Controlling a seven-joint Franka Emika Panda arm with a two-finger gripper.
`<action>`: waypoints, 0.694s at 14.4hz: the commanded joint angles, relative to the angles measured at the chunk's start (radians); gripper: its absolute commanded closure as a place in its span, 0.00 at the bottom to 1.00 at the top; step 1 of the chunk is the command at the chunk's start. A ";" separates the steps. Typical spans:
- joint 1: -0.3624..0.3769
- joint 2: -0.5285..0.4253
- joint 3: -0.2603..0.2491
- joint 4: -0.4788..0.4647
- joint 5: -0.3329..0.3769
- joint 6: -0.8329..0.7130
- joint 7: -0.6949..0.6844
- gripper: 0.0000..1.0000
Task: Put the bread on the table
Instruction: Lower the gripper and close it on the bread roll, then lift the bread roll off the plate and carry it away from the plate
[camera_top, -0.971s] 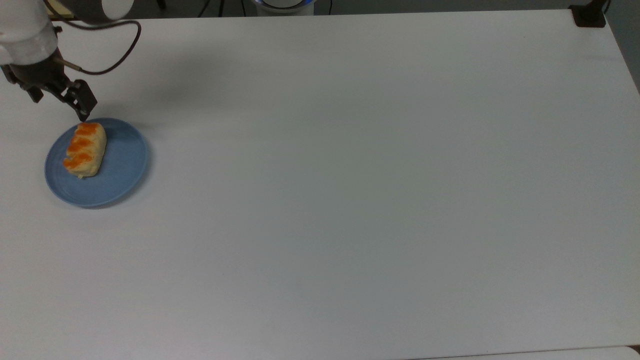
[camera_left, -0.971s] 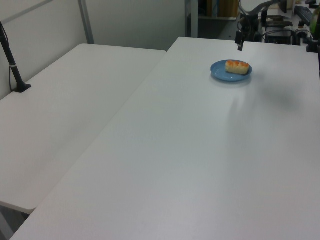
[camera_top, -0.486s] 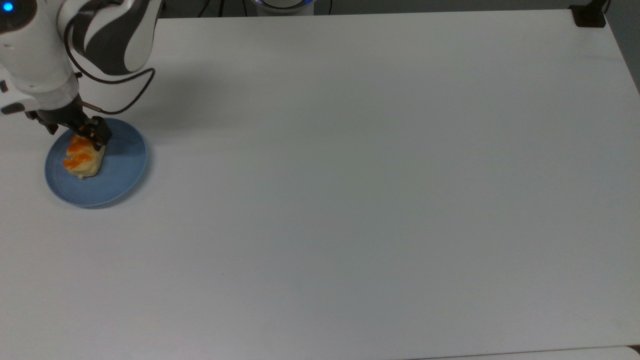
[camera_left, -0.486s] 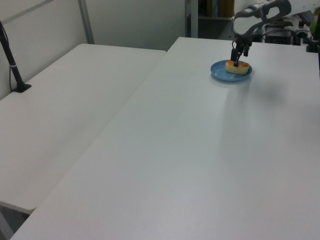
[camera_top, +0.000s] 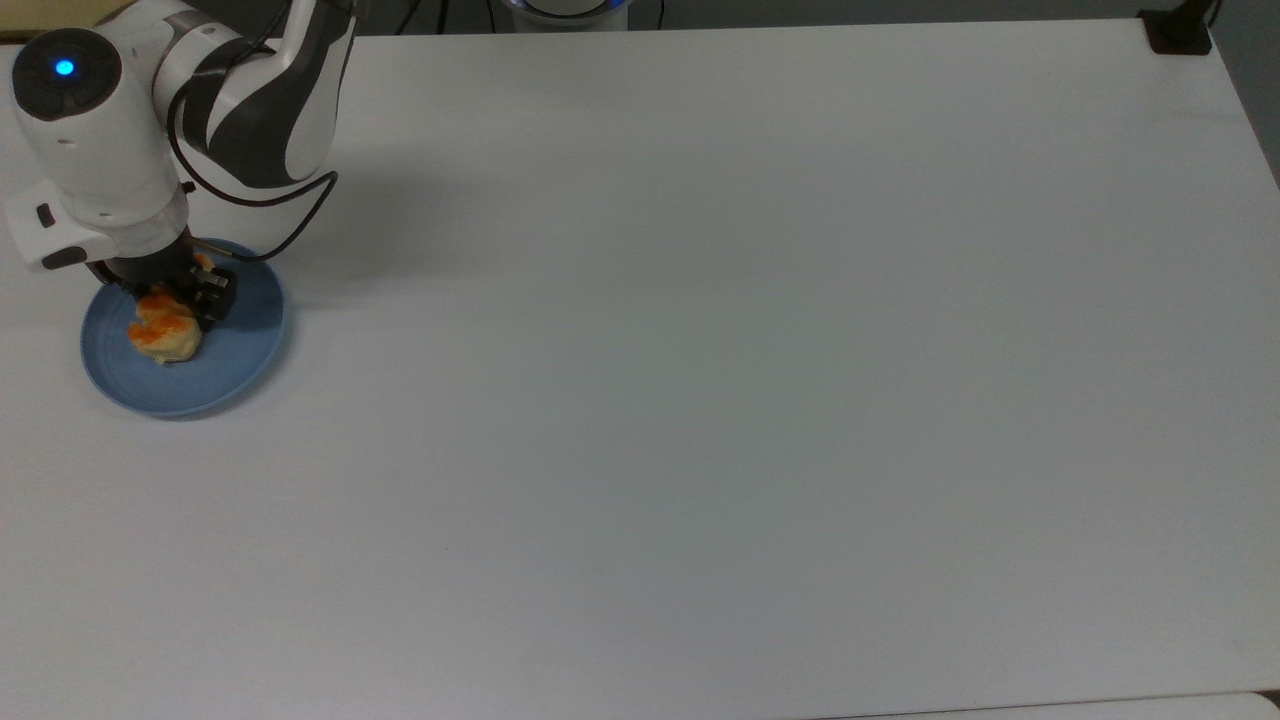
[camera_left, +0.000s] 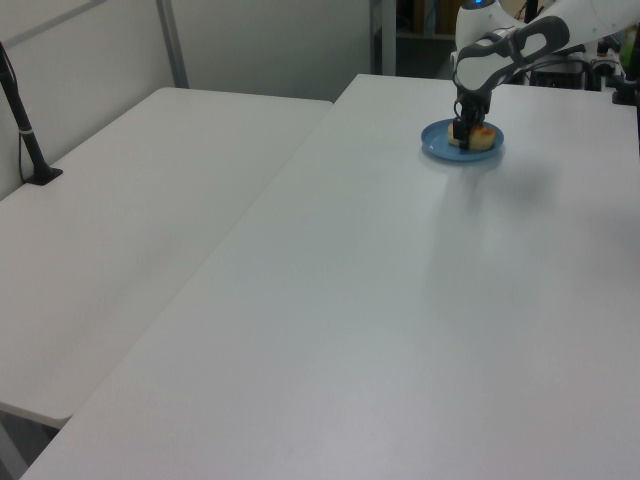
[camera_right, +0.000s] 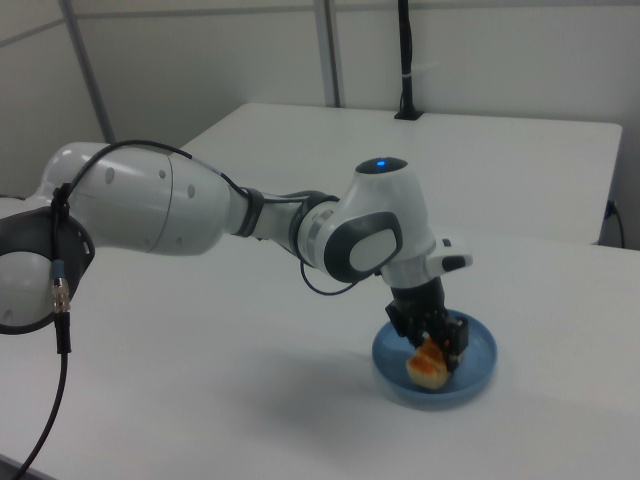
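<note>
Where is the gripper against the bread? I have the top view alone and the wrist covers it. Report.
Observer: In the right view the gripper is down inside the plate's rim, astride the middle of the bread.
Operator: Tell me whether the bread is up.
Observer: Not lifted. The right view shows it apparently resting on the plate.
Operator: Describe what lies beyond my frame.
Observer: The left view shows a second table butting against the table on the left view's left.
</note>
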 joint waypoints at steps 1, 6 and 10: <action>0.034 -0.109 -0.003 -0.010 0.090 -0.067 -0.026 0.72; 0.310 -0.229 0.014 -0.001 0.112 -0.380 0.109 0.69; 0.514 -0.212 0.094 0.015 0.097 -0.394 0.324 0.64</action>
